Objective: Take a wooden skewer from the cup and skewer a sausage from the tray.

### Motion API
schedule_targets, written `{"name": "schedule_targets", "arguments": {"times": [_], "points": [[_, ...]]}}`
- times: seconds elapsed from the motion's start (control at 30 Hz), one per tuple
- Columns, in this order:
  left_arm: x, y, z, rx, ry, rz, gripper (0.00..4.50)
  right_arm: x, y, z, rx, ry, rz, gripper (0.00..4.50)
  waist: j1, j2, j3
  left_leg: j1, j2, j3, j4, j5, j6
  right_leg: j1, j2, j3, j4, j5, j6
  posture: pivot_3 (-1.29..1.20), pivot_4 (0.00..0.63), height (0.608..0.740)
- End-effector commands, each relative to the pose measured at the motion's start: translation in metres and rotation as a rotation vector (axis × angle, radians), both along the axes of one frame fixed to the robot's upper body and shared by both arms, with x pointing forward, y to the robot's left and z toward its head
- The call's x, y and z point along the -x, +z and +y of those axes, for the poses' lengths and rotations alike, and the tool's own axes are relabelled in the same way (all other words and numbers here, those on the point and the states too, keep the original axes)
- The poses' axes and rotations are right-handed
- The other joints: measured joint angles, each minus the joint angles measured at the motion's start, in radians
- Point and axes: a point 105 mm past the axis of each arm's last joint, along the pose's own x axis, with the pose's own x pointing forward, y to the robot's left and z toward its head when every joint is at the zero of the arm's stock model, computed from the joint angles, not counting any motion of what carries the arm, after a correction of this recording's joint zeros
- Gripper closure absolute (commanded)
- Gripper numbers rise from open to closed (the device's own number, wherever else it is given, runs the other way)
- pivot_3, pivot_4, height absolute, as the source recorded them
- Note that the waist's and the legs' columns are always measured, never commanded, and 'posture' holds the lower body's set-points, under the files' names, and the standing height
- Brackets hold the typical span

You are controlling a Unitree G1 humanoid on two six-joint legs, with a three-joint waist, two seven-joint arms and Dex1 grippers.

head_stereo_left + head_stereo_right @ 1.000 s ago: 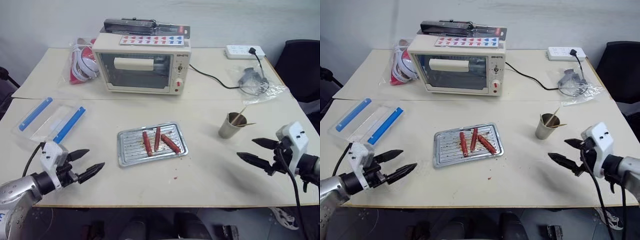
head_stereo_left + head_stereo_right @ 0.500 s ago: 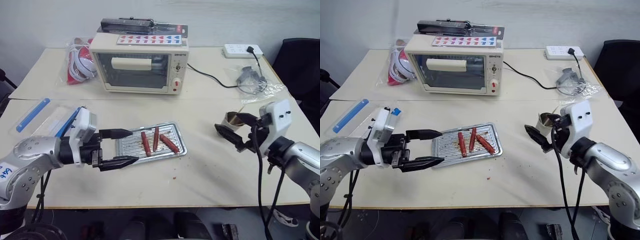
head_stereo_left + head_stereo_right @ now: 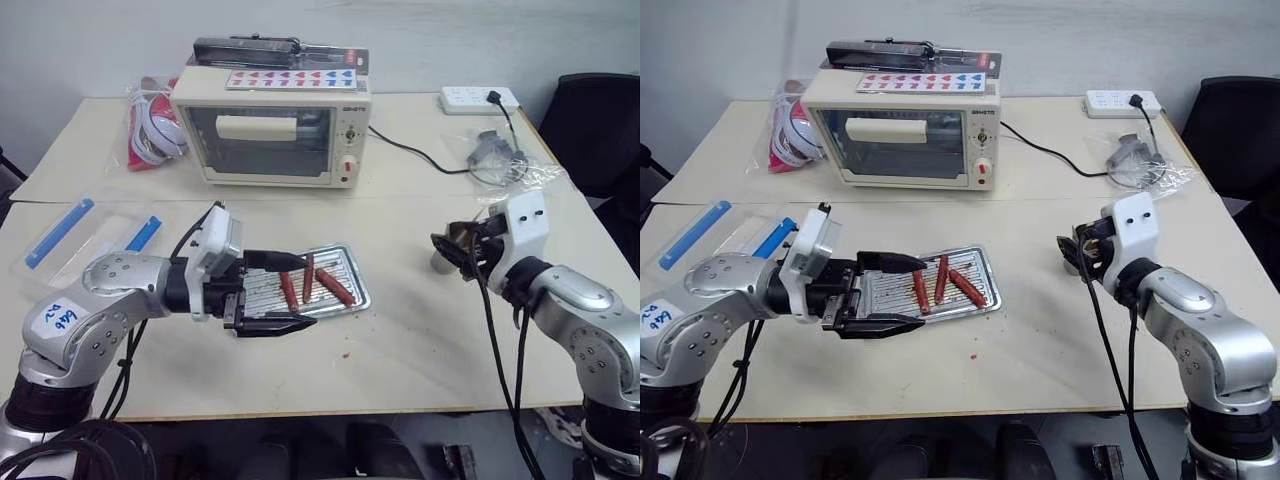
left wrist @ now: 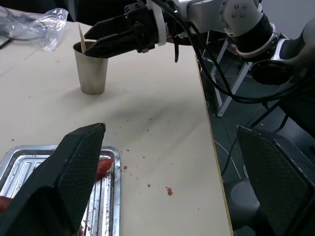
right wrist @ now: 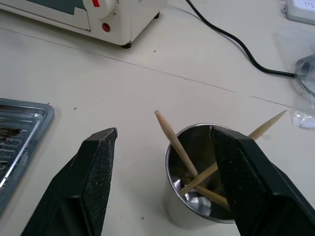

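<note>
— What sits in the middle of the smooth cream table (image 3: 420,340)?

— A flat silver metal tray (image 3: 352,295) with round corners and a ridged floor. Three short, shiny red-brown sausages (image 3: 339,287) lie on it.

— Where are the sticks?

— Thin pale wooden skewers (image 5: 175,142) lean in a small round cup (image 4: 92,73) with a shiny inside, on the right side of the table.

— What does the right gripper (image 5: 165,182) do?

— Its two flat black fingers (image 5: 94,179) stand spread apart, one on each side of the cup's rim. They pinch nothing.

— And the left gripper (image 3: 883,294)?

— It hangs over the tray's left end, its pointed black fingers spread wide and empty.

— What is at the far side?

— A boxy cream toaster oven (image 3: 272,125) with a glass door.
</note>
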Motion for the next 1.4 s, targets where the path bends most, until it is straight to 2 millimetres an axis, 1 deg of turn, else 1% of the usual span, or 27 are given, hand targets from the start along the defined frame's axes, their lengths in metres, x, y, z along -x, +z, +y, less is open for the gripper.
{"name": "schedule_targets", "arguments": {"times": [0.03,0.07,0.17,0.3,0.33,0.5,0.6,0.67,0.7,0.9,1.13,1.17,1.2,1.23,1.27,1.33,1.37,1.4], "points": [[0.000,0.006,-0.002,0.016,0.001,-0.028,0.00,-0.003,0.010,0.003,-0.001,-0.001,-0.061,1.41,0.000,0.000,0.000,0.000,0.000,0.000,0.000,0.000,0.000,0.000,0.000,0.000,0.000,0.000,0.000,0.00,0.150,0.740],[-0.001,0.006,-0.003,0.018,0.001,-0.028,0.00,-0.005,0.010,0.004,-0.007,-0.003,-0.064,1.41,0.000,0.000,0.000,0.000,0.000,0.000,0.000,0.000,0.000,0.000,0.000,0.000,0.000,0.000,0.000,0.00,0.150,0.740],[-0.001,0.006,-0.004,0.019,0.002,-0.029,0.00,-0.010,0.010,0.005,-0.018,-0.013,-0.072,1.90,0.000,0.000,0.000,0.000,0.000,0.000,0.000,0.000,0.000,0.000,0.000,0.000,0.001,0.000,0.000,0.00,0.150,0.740],[-0.003,0.008,-0.004,0.020,0.000,-0.035,0.00,-0.015,0.010,0.005,-0.017,-0.022,-0.075,3.07,-0.001,0.000,0.000,0.000,0.000,0.000,0.000,0.000,0.000,0.000,0.000,0.000,0.001,0.000,0.000,0.00,0.150,0.740],[-0.003,0.008,-0.004,0.021,0.000,-0.036,0.00,-0.016,0.011,0.004,-0.016,-0.026,-0.076,3.19,0.000,0.000,0.000,0.000,0.000,0.000,0.000,0.000,0.000,0.000,0.000,0.000,0.001,0.000,0.000,0.00,0.150,0.740],[-0.004,0.010,-0.005,0.024,-0.002,-0.042,0.00,-0.017,0.012,0.003,-0.017,-0.034,-0.081,3.19,-0.001,0.000,0.000,0.000,0.000,0.000,0.000,0.000,0.000,0.000,0.000,0.000,0.001,0.000,0.000,0.00,0.150,0.740],[-0.005,0.011,-0.006,0.028,-0.004,-0.046,0.00,-0.016,0.014,0.002,-0.026,-0.040,-0.090,3.70,-0.001,0.000,0.000,0.000,0.000,0.000,0.000,0.000,0.000,0.000,0.000,0.000,0.001,0.000,0.000,0.00,0.150,0.740],[-0.005,0.011,-0.007,0.030,-0.005,-0.047,0.00,-0.016,0.016,0.001,-0.026,-0.044,-0.095,4.30,-0.001,0.000,0.000,0.000,0.000,0.000,0.000,0.000,0.000,0.000,0.000,0.000,0.001,0.000,0.000,0.00,0.150,0.740],[-0.006,0.011,-0.007,0.031,-0.005,-0.048,0.00,-0.016,0.017,0.001,-0.023,-0.046,-0.098,4.45,-0.001,0.000,0.000,0.000,0.000,0.000,0.000,0.000,0.000,0.000,0.000,0.000,0.001,0.000,0.000,0.00,0.150,0.740],[-0.007,0.011,-0.010,0.039,-0.013,-0.052,0.00,-0.014,0.028,-0.006,0.002,-0.069,-0.131,4.45,-0.001,0.000,0.000,0.000,0.000,0.000,0.000,0.000,0.000,0.000,0.000,0.000,0.001,0.000,0.000,0.00,0.150,0.740],[-0.010,0.008,-0.012,0.046,-0.013,-0.052,0.00,-0.005,0.054,-0.013,0.041,-0.061,-0.177,4.45,-0.001,0.000,0.000,0.000,0.000,0.000,0.000,0.000,0.000,0.000,0.000,0.000,0.001,0.000,0.000,0.00,0.150,0.740],[-0.011,0.008,-0.012,0.049,-0.009,-0.054,0.00,-0.004,0.060,-0.014,0.051,-0.062,-0.185,4.45,-0.001,0.000,0.000,0.000,0.000,0.000,0.000,0.000,0.000,0.000,0.000,0.000,0.001,0.000,0.000,0.00,0.150,0.740],[-0.013,0.008,-0.013,0.053,0.004,-0.060,0.00,-0.002,0.069,-0.016,0.071,-0.063,-0.204,4.45,-0.001,0.000,0.000,0.000,0.000,0.000,0.000,0.000,0.000,0.000,0.000,0.000,0.001,0.000,0.000,0.00,0.150,0.740],[-0.017,0.007,-0.013,0.059,0.025,-0.069,0.00,0.000,0.084,-0.020,0.079,-0.063,-0.223,4.45,-0.001,0.001,0.000,0.000,0.000,0.000,0.000,0.000,0.000,0.000,0.000,0.000,0.001,0.000,0.000,0.00,0.150,0.740],[-0.020,0.007,-0.013,0.062,0.039,-0.076,0.00,0.002,0.095,-0.022,0.083,-0.062,-0.235,4.45,-0.001,0.003,0.002,-0.001,0.000,0.000,0.000,0.000,0.000,0.000,0.000,0.000,0.001,0.000,0.000,0.00,0.150,0.740],[-0.024,0.007,-0.013,0.082,0.070,-0.087,0.00,0.004,0.112,-0.026,0.018,-0.062,-0.229,4.45,0.000,0.004,0.002,-0.001,-0.001,0.000,0.001,0.000,0.000,-0.001,0.000,0.001,0.001,0.000,0.000,0.00,0.150,0.740],[-0.025,0.006,-0.014,0.087,0.079,-0.091,0.00,0.004,0.116,-0.026,-0.025,-0.056,-0.213,4.45,-0.001,0.004,0.002,-0.001,0.000,0.000,0.001,0.000,0.000,-0.001,0.000,0.000,0.001,0.000,0.000,0.00,0.150,0.740],[-0.027,0.004,-0.014,0.081,0.093,-0.104,0.00,0.004,0.120,-0.025,-0.107,-0.042,-0.179,4.45,-0.002,0.004,0.002,-0.001,0.000,0.000,0.000,0.000,0.000,-0.001,0.000,0.000,0.001,0.000,0.000,0.00,0.150,0.740]]}}
